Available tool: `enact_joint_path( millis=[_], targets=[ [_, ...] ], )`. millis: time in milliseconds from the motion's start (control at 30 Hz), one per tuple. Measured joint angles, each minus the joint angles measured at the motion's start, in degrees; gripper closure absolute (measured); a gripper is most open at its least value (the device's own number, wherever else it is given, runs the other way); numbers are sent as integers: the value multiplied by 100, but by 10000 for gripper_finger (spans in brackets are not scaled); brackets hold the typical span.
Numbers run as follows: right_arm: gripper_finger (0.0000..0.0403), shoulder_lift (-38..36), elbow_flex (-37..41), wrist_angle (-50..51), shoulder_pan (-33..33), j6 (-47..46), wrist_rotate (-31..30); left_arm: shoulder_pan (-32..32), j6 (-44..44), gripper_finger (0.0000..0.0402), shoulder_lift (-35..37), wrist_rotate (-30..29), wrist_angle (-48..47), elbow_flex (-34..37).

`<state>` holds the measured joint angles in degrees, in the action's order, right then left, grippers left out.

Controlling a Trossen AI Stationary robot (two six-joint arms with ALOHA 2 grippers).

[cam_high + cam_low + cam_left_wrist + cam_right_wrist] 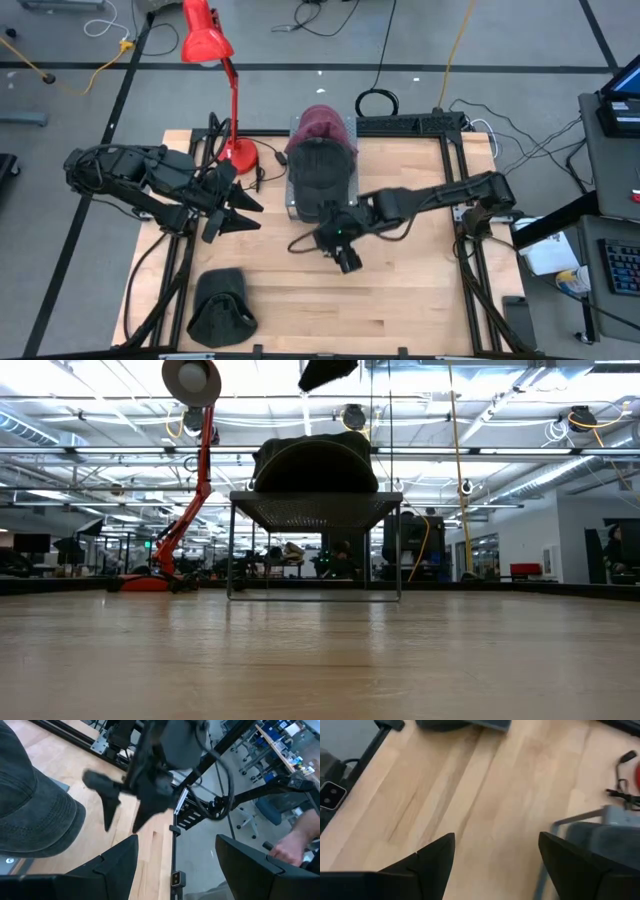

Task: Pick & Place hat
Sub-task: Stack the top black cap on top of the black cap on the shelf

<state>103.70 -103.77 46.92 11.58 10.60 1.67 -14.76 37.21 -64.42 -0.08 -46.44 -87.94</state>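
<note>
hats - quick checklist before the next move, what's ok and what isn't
1. Dark hat resting on the metal rack, with a maroon hat behind it: ok.
2. Right gripper open and empty, just in front of the rack: ok.
3. Left gripper open and empty, left of the rack: ok.
4. Second dark hat lying free on the table near the front left corner, nothing on it: ok.
5. Red lamp standing close behind the left arm, a possible snag: not ok.
6. Whether the rack has room for another hat: cannot tell.
</note>
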Motion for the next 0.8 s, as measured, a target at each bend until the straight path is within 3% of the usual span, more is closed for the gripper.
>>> enact_joint_path(
  millis=[200,800],
  targets=[
    [124,2,774,-823,103,-421,-386,0,74,131,0,-1,0,0],
    [124,-7,912,-870,-455,-109,-490,0,107,131,0,-2,0,0]
  ],
)
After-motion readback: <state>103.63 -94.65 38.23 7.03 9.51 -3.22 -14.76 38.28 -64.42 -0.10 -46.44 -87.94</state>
